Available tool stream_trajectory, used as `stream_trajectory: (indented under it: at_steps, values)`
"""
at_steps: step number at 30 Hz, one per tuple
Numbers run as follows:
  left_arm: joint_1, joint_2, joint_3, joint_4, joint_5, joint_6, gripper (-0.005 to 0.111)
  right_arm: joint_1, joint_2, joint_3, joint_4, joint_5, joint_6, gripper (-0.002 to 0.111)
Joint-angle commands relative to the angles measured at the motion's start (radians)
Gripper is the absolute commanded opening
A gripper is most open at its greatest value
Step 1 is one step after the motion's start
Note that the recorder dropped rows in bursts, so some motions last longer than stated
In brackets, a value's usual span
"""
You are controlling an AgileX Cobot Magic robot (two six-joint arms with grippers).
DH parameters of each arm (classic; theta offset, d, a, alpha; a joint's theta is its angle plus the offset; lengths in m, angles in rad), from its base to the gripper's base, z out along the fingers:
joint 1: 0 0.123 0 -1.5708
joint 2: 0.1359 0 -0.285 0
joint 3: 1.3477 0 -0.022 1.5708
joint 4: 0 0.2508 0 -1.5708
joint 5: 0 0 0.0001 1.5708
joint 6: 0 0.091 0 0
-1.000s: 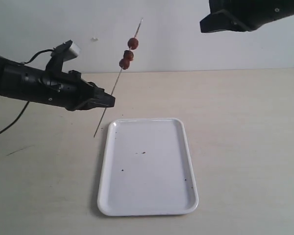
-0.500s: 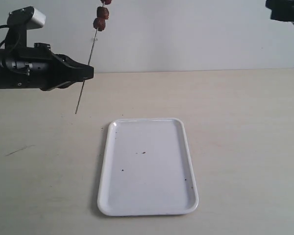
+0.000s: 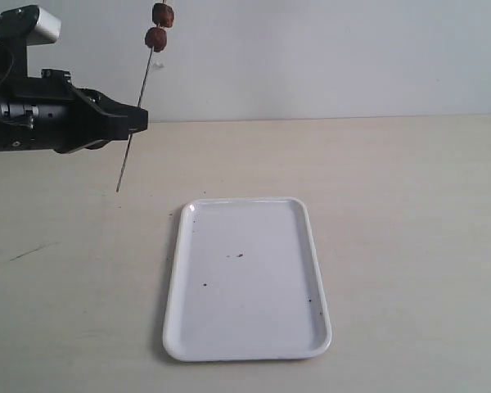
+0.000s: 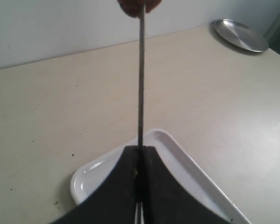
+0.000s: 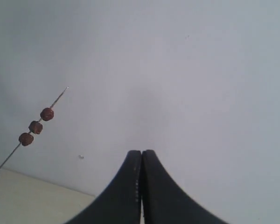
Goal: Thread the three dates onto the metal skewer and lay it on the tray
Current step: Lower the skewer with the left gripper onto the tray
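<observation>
The black left gripper [image 3: 135, 121], clamped tight on the thin dark grey metal skewer [image 3: 144, 82], has drawn up and towards 9 o'clock over the last second. The rod now stands nearly upright with the three wrinkled red-brown dates [image 5: 35, 127] threaded near its top, so threading looks done and only laying it down remains. The flat white rectangular tray [image 3: 173, 278] lies at 4 o'clock of the skewer's lower end, apart from it with nothing between. The black right gripper [image 5: 141, 156], pressed shut on nothing, has left the outside view, and a round silver plate [image 4: 240, 35] sits well apart.
</observation>
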Motion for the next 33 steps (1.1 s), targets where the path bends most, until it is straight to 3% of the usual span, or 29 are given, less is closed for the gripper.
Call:
stream_trajectory:
  at_steps: [1,14,20,25,30,33]
  values:
    - [-0.007,-0.014,0.007,-0.015,0.005,0.004,0.000,0.001,-0.113,0.078,0.007,-0.006,0.022,0.000]
    - [-0.007,-0.021,0.031,-0.015,0.005,0.045,0.000,0.001,-0.158,0.265,0.007,0.110,0.025,0.000]
    - [-0.021,-0.025,0.077,-0.015,0.019,-0.096,0.000,0.001,-0.158,0.298,0.007,0.113,0.057,0.000]
    - [-0.120,-0.021,0.113,-0.015,-0.017,-0.178,0.000,0.001,-0.158,0.298,0.007,0.120,0.075,0.000]
    - [-0.296,0.015,0.115,-0.015,-0.191,-0.328,0.000,0.001,-0.158,0.298,0.007,0.120,0.091,0.000]
    - [-0.370,0.053,0.115,-0.015,-0.223,-0.414,0.000,0.001,-0.158,0.298,0.007,0.120,0.091,0.000]
